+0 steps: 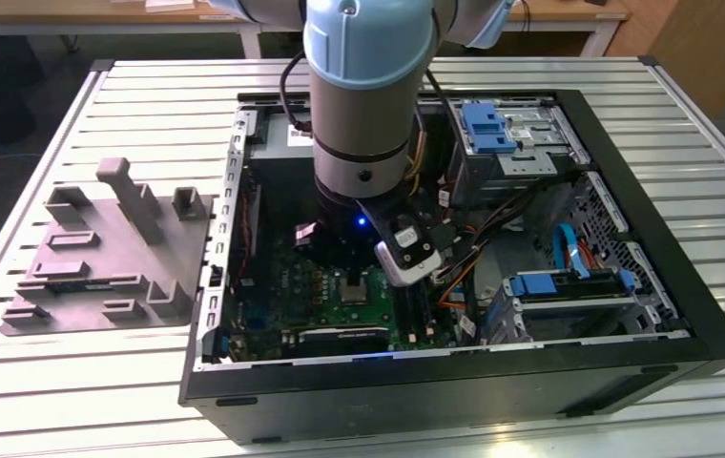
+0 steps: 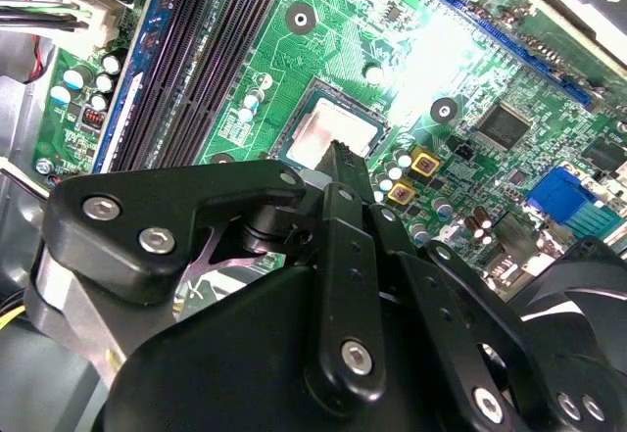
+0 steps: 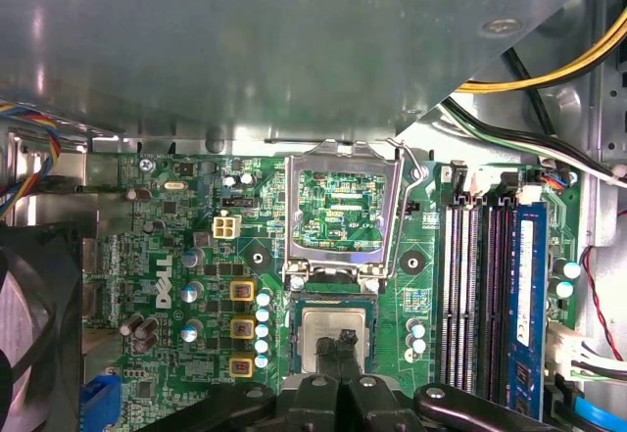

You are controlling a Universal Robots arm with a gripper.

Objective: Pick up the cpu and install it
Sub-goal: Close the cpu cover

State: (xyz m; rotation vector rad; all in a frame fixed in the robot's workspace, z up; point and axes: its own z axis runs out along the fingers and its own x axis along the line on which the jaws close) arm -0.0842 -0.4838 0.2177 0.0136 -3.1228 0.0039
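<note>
One arm reaches down into the one open computer case (image 1: 668, 315) on the table (image 1: 146, 86), and the claw (image 3: 340, 346) hovers with fingertips pinched together right over the single cpu (image 3: 328, 332), gripping nothing. The cpu sits in the socket (image 2: 328, 128) on the green motherboard (image 3: 176, 256); one grey tray (image 1: 108, 258) lies at the exterior view's left.

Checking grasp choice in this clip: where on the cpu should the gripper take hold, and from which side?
By two opposite edges, coming straight down from above. The cpu lies flat in the socket, its silvery top facing up and the hinged frame swung open, so probably only its thin rim is free. The gripper sits right over it.
</note>
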